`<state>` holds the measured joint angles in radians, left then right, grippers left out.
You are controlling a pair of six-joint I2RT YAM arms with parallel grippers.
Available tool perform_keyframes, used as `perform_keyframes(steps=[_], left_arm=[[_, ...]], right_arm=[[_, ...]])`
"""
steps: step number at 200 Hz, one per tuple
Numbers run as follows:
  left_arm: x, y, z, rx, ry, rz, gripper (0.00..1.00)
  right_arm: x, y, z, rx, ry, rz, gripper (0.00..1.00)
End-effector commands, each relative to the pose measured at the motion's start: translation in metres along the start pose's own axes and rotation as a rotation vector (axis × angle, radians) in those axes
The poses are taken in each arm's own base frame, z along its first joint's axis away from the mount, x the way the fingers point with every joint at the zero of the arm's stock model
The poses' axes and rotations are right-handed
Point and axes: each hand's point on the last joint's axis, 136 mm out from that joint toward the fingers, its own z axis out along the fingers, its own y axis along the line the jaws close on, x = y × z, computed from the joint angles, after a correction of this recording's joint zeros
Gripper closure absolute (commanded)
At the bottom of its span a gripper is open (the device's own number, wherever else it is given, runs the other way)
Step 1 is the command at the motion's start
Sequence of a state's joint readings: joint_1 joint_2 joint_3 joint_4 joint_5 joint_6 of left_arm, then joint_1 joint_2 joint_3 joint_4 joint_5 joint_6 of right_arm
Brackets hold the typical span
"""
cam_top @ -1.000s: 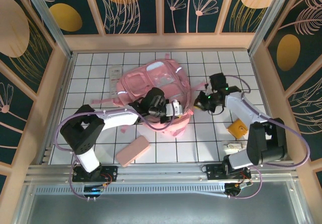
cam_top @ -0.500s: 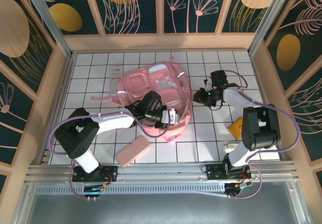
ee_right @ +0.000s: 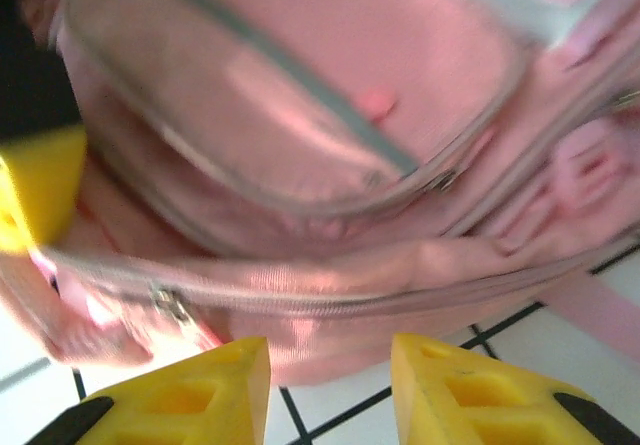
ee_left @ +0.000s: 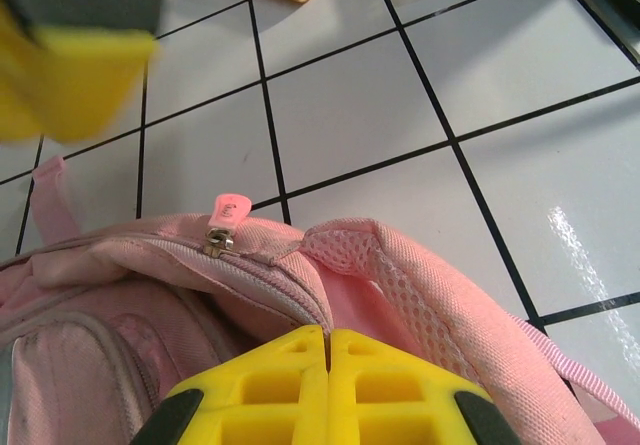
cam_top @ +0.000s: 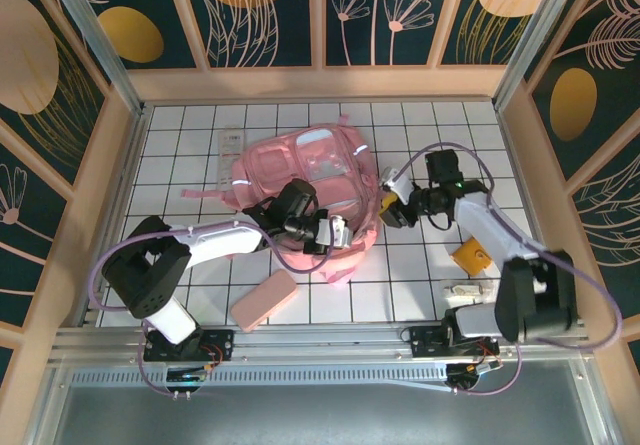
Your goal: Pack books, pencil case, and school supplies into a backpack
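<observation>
Backpack (cam_top: 305,180) sits mid-table (cam_top: 420,125), slightly left of centre. Over the last second its near end has flattened and slid a little toward the near side under the left arm's pull. Left gripper (cam_top: 335,233) is at the bag's near-right corner with fingers (ee_left: 280,385) pressed flush together. No fabric is visible between them in the left wrist view, so can't confirm it actually has the bag. Right gripper (cam_top: 392,205) was closed a second ago, backed off, and is now back at the bag's right side, jaws parted, nothing in them. It faces the zip slider (ee_right: 165,303), and that zip line looks closed. My read: it's regrasping for the zipper, the bag isn't open, and nothing is packed. Pencil case (cam_top: 264,300) lies near-left of the bag, just apart. Clear packet (cam_top: 228,155) is far-left, at the bag's edge. Orange item (cam_top: 470,255) and whitish item (cam_top: 465,290) are near-right, beside the right arm. Room: open tiles far-right and near-centre. The right elbow runs close to the right wall (cam_top: 520,165).
</observation>
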<state>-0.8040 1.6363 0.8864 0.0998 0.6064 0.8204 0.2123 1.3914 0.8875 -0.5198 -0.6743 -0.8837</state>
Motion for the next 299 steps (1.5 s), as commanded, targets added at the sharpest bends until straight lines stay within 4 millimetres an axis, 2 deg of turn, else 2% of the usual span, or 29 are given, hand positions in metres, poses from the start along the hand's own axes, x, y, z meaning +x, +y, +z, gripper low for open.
perform_keyframes(steps=[1, 26, 53, 80, 116, 152, 195, 211, 229, 238, 243, 256, 274, 299], left_arm=[[-0.018, 0.000, -0.011, 0.013, -0.069, 0.062, 1.00], [-0.017, -0.003, -0.010, 0.017, -0.078, 0.056, 1.00], [-0.016, -0.005, -0.010, 0.022, -0.084, 0.054, 1.00], [-0.017, -0.003, -0.009, 0.020, -0.083, 0.056, 1.00], [-0.018, 0.001, -0.007, 0.021, -0.086, 0.048, 1.00], [-0.019, 0.001, -0.004, 0.027, -0.096, 0.038, 1.00], [-0.019, 0.001, -0.002, 0.037, -0.092, 0.026, 1.00], [-0.018, 0.001, -0.002, 0.041, -0.087, 0.022, 1.00], [-0.015, 0.002, -0.001, 0.036, -0.073, 0.006, 1.00], [-0.014, 0.003, -0.001, 0.032, -0.065, -0.005, 0.91], [-0.013, 0.004, -0.001, 0.032, -0.056, -0.014, 0.76], [-0.011, 0.004, -0.001, 0.036, -0.039, -0.041, 0.53], [-0.010, 0.001, -0.001, 0.068, -0.019, -0.079, 0.45], [-0.002, -0.004, 0.001, 0.085, 0.012, -0.185, 0.41]], right_arm=[[0.014, 0.034, 0.011, -0.199, 0.014, -0.176, 0.60], [0.020, 0.033, 0.023, -0.221, 0.043, -0.197, 0.53], [0.021, 0.028, 0.026, -0.212, 0.034, -0.209, 0.53], [0.023, 0.033, 0.030, -0.214, 0.013, -0.237, 0.54], [0.030, 0.036, 0.038, -0.193, 0.039, -0.257, 0.60], [0.034, 0.032, 0.040, -0.138, 0.060, -0.269, 0.71], [0.036, 0.035, 0.044, -0.100, 0.057, -0.278, 0.73], [0.030, 0.038, 0.042, -0.109, 0.027, -0.284, 0.79], [0.025, 0.043, 0.039, -0.127, 0.011, -0.296, 0.93], [0.024, 0.044, 0.038, -0.133, 0.008, -0.299, 1.00], [0.024, 0.044, 0.037, -0.132, 0.007, -0.301, 1.00], [0.023, 0.045, 0.036, -0.131, 0.005, -0.306, 1.00], [0.021, 0.046, 0.034, -0.130, -0.001, -0.311, 1.00], [0.018, 0.047, 0.031, -0.125, -0.007, -0.321, 1.00]])
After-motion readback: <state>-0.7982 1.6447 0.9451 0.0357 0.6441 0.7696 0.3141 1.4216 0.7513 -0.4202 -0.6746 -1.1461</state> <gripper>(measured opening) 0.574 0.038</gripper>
